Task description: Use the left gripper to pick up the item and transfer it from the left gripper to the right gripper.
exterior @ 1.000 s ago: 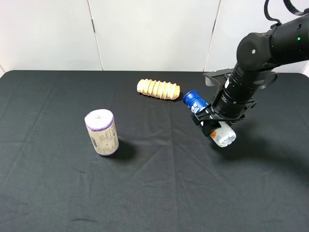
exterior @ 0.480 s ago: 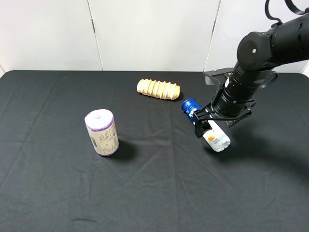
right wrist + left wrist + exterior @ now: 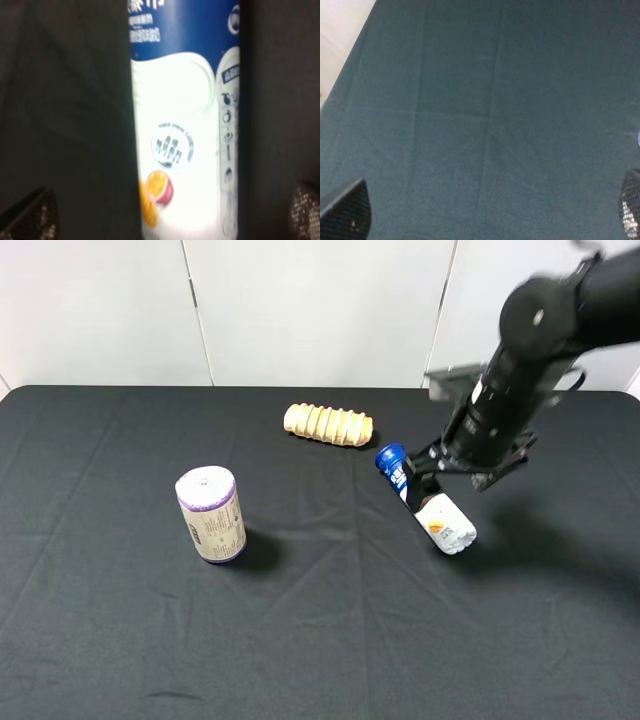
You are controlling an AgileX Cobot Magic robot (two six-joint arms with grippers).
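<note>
Lying on cloth (image 3: 330, 620) — bottle (image 3: 428, 502); right hand (image 3: 436, 472) apart, seemingly clear above.

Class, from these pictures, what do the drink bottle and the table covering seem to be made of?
Drink bottle: probably smooth plastic, with a glossy white body, a printed blue label and a blue cap.
Table covering: apparently matte black woven cloth, since it shows soft creases and no shine.

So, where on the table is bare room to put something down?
Free: the near cloth in front of the purple-topped can, and the far-left corner. Crowded: between the bread roll and the bottle below the right pincer.
</note>
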